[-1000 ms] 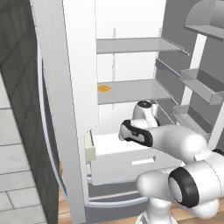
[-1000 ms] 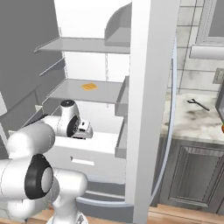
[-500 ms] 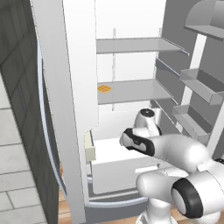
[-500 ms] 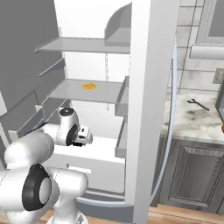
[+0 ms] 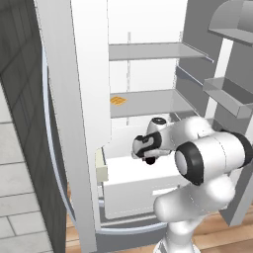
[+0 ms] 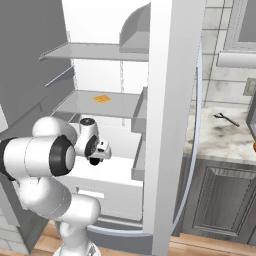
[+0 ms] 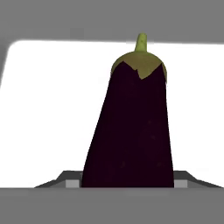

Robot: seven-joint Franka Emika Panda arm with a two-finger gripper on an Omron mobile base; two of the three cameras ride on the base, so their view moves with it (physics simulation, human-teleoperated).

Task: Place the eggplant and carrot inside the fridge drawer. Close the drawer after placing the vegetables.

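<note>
Over the pulled-out fridge drawer, the tool points down with the eggplant clamped between its jaws, stem end away from the hand. In the hand view the dark body runs lengthwise against the white drawer interior, likely so it can lie flat once let go. The drawer stands open beneath the lower shelf, where a flat orange square lies. The carrot seems to be the orange speck at the edge of the bench, so that trip and the closing remain.

base views flank fridge – hand view close
</note>
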